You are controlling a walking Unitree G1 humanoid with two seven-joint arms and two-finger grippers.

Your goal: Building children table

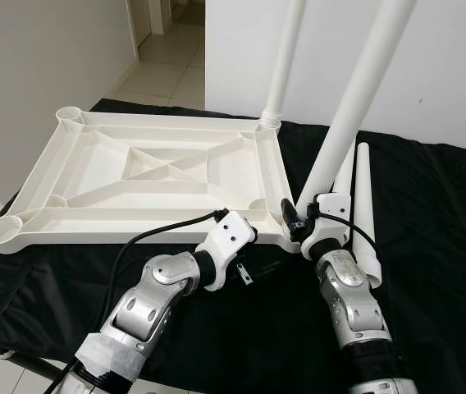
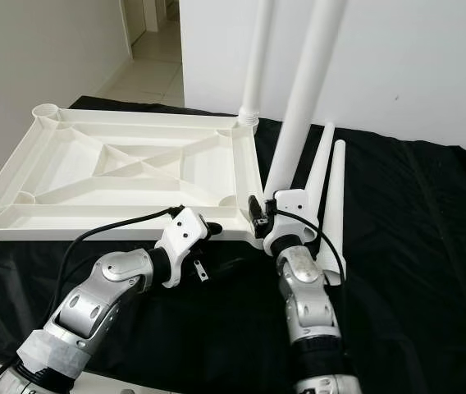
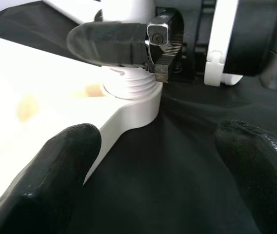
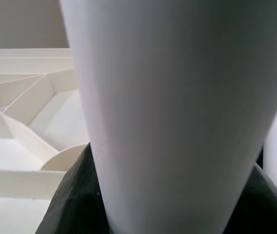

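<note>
We see the white tabletop lying upside down, two legs standing in its right corners, two more legs lying beside it.

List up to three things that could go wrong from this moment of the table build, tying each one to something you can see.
1. The leg held by the right gripper leans in its corner socket; it may cross-thread or pop out.
2. The left gripper is open, not holding the tabletop, which could slide on the black cloth.
3. Two spare legs lie beside the right arm and could be knocked away.
</note>
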